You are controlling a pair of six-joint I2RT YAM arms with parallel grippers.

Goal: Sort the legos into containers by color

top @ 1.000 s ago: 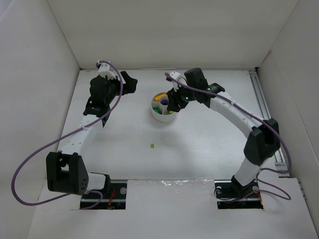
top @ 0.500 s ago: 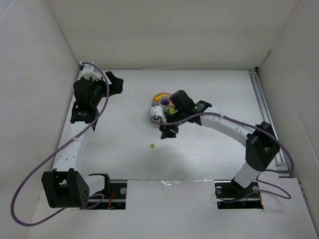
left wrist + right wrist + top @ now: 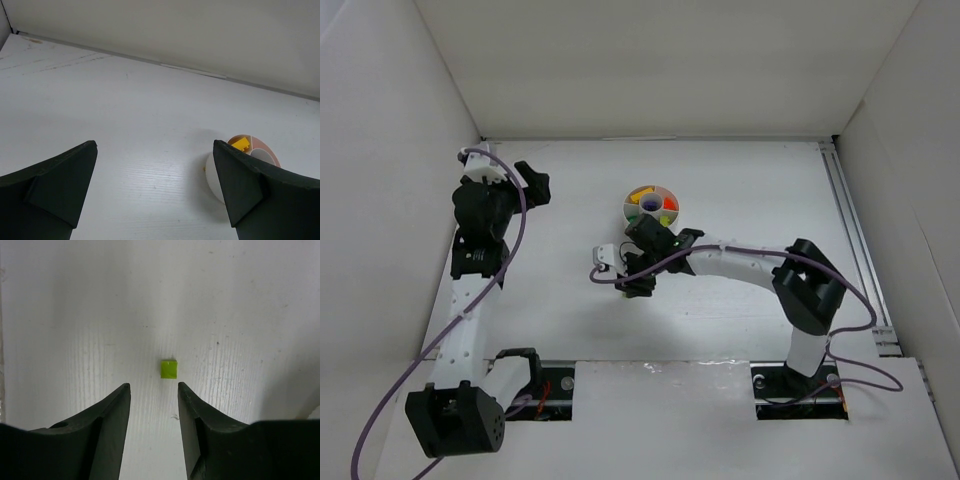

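Hovering the right gripper point(image 3: 153, 388), jaws spread and empty, with 1 green lego point(image 3: 169, 368) just ahead of it, seemingly to straddle it on descent, and parking the left gripper point(image 3: 155, 146), likewise spread and empty, aside, the white dish point(image 3: 216, 176) ahead-right of it.

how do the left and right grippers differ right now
The left gripper gapes wide; the right gripper is open only narrowly. The left faces the table with the dish off to one side; the right is lined up on the green brick. Both are open and hold nothing.
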